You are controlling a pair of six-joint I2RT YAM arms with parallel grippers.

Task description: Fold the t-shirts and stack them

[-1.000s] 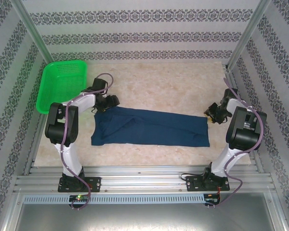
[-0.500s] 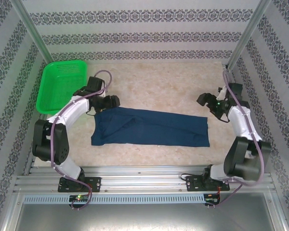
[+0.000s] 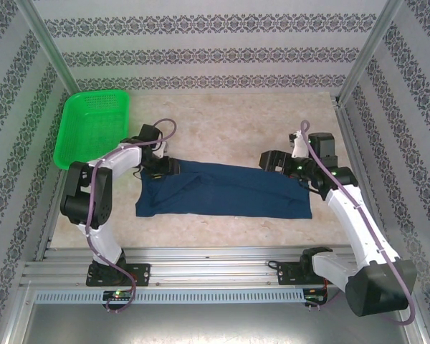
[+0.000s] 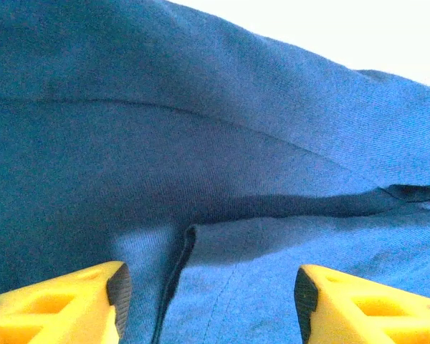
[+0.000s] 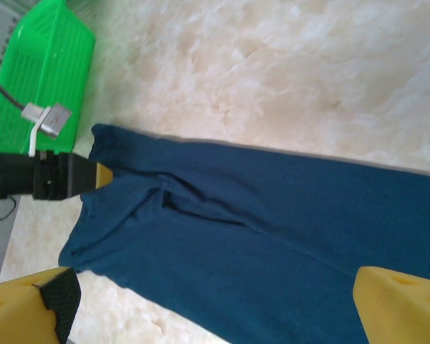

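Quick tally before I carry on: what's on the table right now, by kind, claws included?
navy t-shirt: 1
green basket: 1
claws: 2, the left claw and the right claw
Total: 4

The left arm point(image 3: 111, 161) is folded at the elbow and holds the left gripper point(image 3: 168, 167) low with jaws partly apart, while the right arm point(image 3: 351, 208) stretches forward and inward, the right gripper point(image 3: 266, 160) raised, jaws spread wide.
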